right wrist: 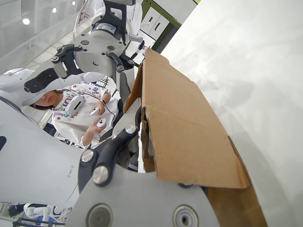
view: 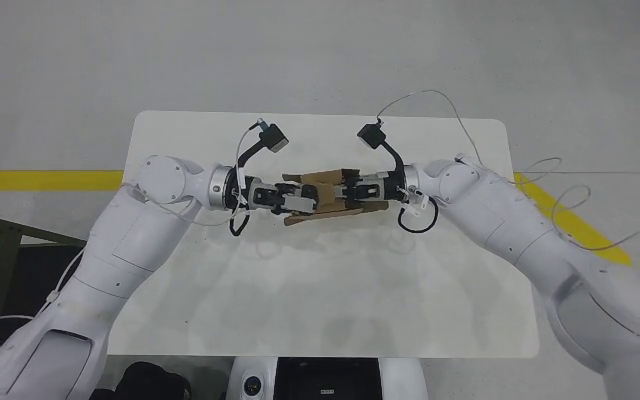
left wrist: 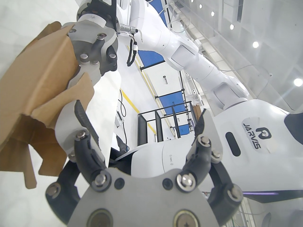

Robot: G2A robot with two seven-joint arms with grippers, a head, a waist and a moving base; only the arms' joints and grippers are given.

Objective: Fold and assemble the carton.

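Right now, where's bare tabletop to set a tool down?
Free: on the white table, the wide near strip between brown cardboard carton and robot-side edge; also the far strip. Crowded: centre, where left gripper and right gripper meet at the carton.

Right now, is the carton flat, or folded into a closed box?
Partly folded, not closed. The carton has its walls bent up into an open shell, while its flaps hang loose and untucked.
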